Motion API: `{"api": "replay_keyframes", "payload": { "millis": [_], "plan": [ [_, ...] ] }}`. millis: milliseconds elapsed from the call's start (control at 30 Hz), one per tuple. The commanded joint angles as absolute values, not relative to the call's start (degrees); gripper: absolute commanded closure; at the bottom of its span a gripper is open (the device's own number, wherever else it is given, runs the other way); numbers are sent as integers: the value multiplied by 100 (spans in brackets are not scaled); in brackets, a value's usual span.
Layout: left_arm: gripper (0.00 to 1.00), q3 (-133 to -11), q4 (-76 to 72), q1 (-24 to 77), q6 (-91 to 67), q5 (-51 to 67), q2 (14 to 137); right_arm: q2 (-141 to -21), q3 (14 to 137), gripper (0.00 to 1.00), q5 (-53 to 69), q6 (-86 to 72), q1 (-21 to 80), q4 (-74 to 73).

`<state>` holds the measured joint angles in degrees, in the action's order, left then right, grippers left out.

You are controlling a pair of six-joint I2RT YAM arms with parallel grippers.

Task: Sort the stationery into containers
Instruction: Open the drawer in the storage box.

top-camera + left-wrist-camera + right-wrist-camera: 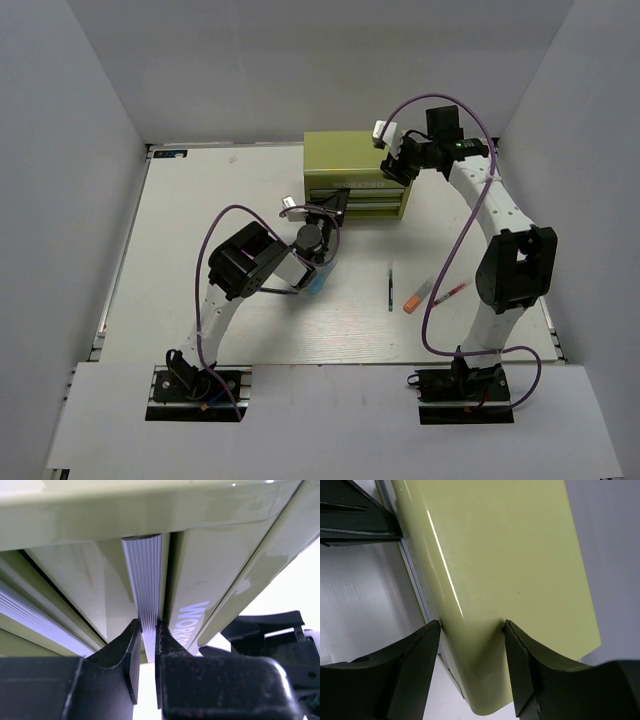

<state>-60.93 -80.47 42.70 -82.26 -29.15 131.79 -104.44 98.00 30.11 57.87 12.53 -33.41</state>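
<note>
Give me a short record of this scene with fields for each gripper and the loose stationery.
left gripper: shut on the ribbed drawer handle
right gripper: astride the olive chest's corner, closing on it
drawers: none visibly pulled out
loose on table: dark-green pen, orange marker, red pen, right of centre
by left arm: light-blue marker
</note>
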Motion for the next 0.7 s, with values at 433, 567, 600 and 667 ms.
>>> {"api": "replay_keyframes", "payload": {
  "millis": [433,567,600,667],
  "plan": [
    [100,-4686,-9140,4438,-7945,-3050,12691,-10925,10169,43,2374,5353,1327,-3709],
    [100,-4264,-9202,4614,-7945,-2857,12402,-10986,10195,43,2268,5265,1336,-3700],
    [100,-4176,-9202,4614,-7945,-2856,12340,-10995,10204,43,2259,5256,1327,-3709],
    [100,-3921,-9255,4728,-7893,-2856,12138,-11013,10195,43,2215,5230,1327,-3691]
  ]
}}
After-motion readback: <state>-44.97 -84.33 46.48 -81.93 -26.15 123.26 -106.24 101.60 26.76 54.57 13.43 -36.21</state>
